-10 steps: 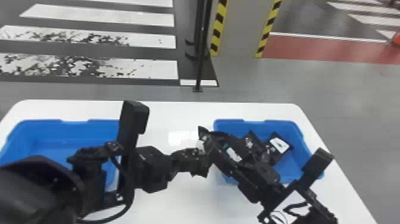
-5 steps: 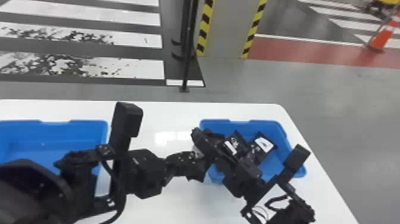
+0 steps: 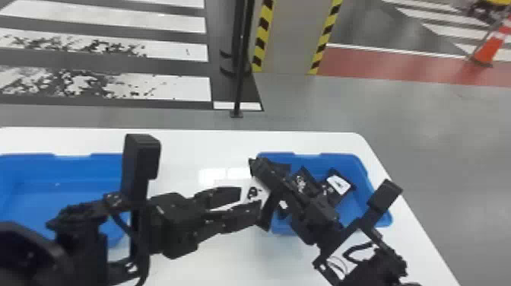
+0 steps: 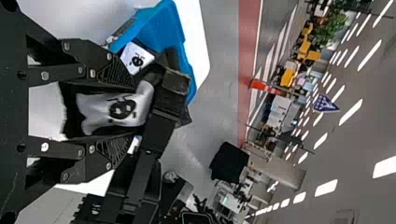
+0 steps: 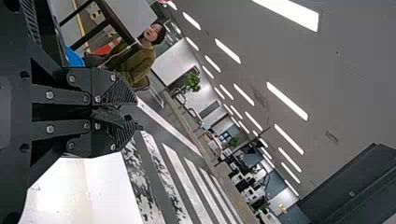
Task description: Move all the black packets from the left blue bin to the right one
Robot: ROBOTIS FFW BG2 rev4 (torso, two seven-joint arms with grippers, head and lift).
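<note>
From the head view I see both of my grippers near the left side of the right blue plastic bin (image 3: pixel 342 160), which sits on the smooth white table (image 3: pixel 403 253). My left gripper (image 3: pixel 251 200) has its two flat black fingers spread around a black packet with a white, face-printed front (image 3: pixel 252 192). My left wrist view shows that front much better: it spans the gap between my fingers, though I cannot tell whether they touch its edges. Just beyond it, my right gripper (image 3: pixel 261 167) crosses the packet's far end.

What my right wrist view adds is the pinch itself: those fingers are nearly together, with dark, crumpled film of the packet between their tips.

The head view also gives me the inside of the right bin, where black packets with white labels (image 3: pixel 339 185) lie behind my right gripper. The left blue plastic bin (image 3: pixel 91 171) sits partly behind my left arm.
</note>
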